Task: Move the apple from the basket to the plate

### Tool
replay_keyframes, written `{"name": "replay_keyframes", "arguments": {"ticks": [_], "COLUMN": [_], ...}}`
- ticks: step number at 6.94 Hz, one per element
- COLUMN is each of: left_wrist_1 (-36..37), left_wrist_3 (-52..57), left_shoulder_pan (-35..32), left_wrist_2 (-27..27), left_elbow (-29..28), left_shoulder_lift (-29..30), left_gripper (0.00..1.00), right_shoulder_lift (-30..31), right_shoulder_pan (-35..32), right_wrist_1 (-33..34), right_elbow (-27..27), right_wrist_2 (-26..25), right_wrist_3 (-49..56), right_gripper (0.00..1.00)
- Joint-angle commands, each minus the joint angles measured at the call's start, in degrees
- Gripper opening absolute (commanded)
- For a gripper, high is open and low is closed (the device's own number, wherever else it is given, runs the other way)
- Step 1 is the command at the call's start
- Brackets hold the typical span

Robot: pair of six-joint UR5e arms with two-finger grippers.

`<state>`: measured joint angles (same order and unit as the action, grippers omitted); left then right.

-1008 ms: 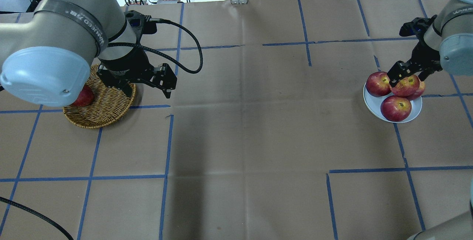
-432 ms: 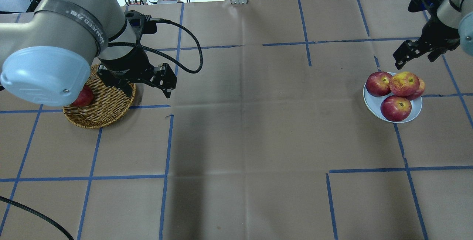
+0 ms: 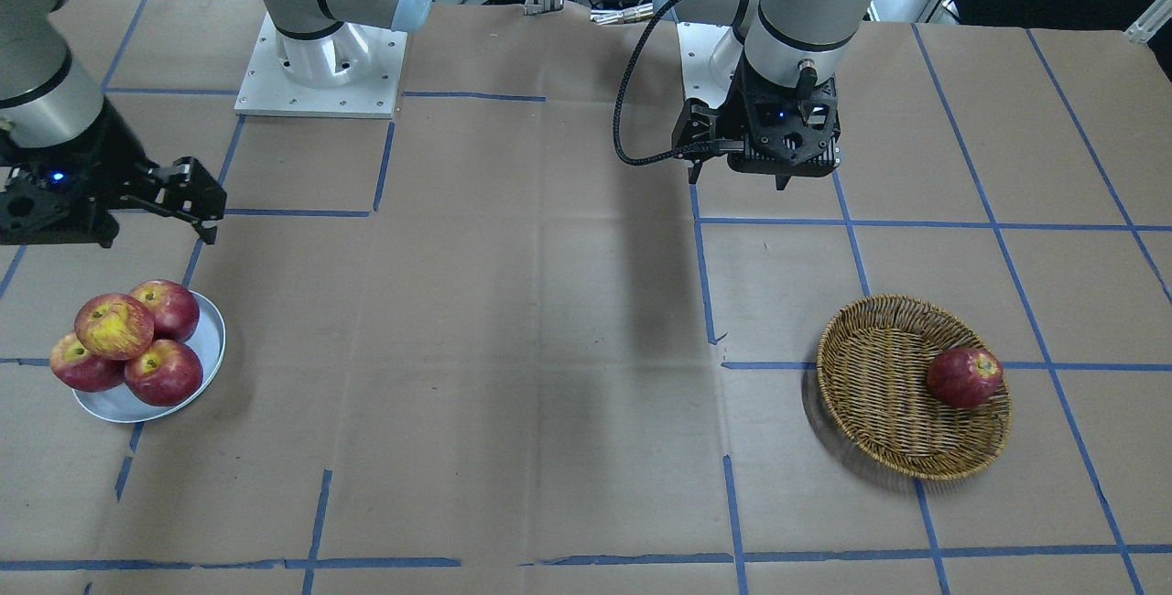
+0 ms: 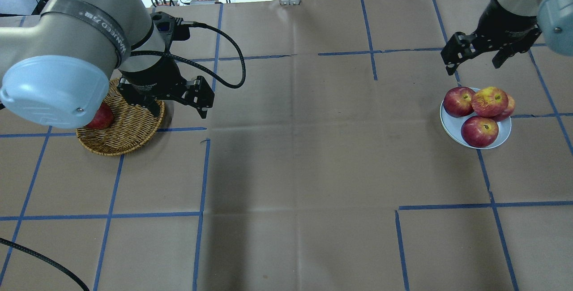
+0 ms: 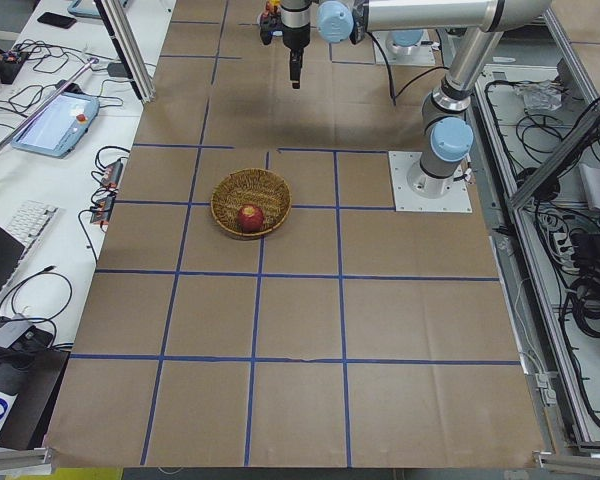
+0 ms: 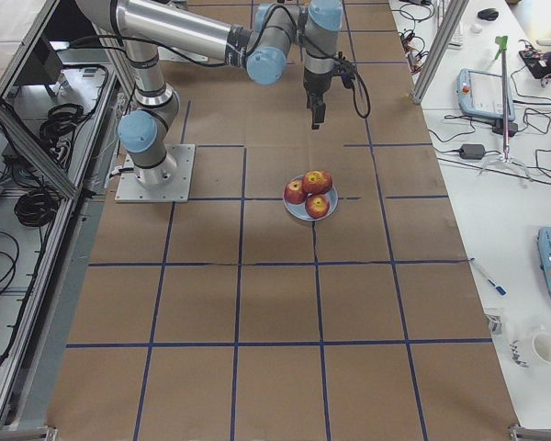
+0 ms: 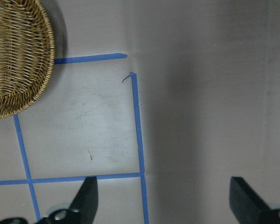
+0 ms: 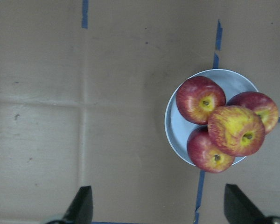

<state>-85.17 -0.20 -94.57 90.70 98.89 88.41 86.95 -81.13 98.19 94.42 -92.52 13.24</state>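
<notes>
Apple atop plate, right pincer aloft, open

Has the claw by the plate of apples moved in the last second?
Yes. The right gripper let go of the apple and drew away past the plate, fingers open.

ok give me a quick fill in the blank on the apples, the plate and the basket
1. The plate holds ____ apples.
2. The yellow-streaked apple lies on ____ of the others there.
3. The basket holds just ____ dark red apple.
4. The right gripper hangs beyond the plate, empty, its jaws ____.

Missing words: four; top; one; open
</notes>
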Motion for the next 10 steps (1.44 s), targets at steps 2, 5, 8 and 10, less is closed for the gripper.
{"name": "replay_keyframes", "arguments": {"ticks": [2, 5, 8, 10], "left_wrist_1": [0.0, 0.0, 0.0, 0.0], "left_wrist_3": [0.03, 0.03, 0.03, 0.03], "left_shoulder_pan": [0.0, 0.0, 0.0, 0.0], "left_wrist_2": [0.0, 0.0, 0.0, 0.0], "left_elbow": [-0.01, 0.08, 0.08, 0.08], "left_shoulder_lift": [0.01, 0.01, 0.01, 0.01], "left_gripper": [0.99, 0.99, 0.99, 0.99], "right_shoulder_lift": [2.52, 4.45, 4.37, 4.37], "right_shoulder_pan": [-7.64, -7.47, -7.38, -7.47], "right_wrist_1": [-4.05, -5.12, -5.12, -5.03], "right_elbow": [-0.38, -0.2, -0.21, -0.12], "right_wrist_2": [2.15, 2.26, 2.26, 2.34], "right_wrist_3": [-7.53, -6.83, -6.83, -6.83], "right_gripper": [1.0, 1.0, 1.0, 1.0]}}
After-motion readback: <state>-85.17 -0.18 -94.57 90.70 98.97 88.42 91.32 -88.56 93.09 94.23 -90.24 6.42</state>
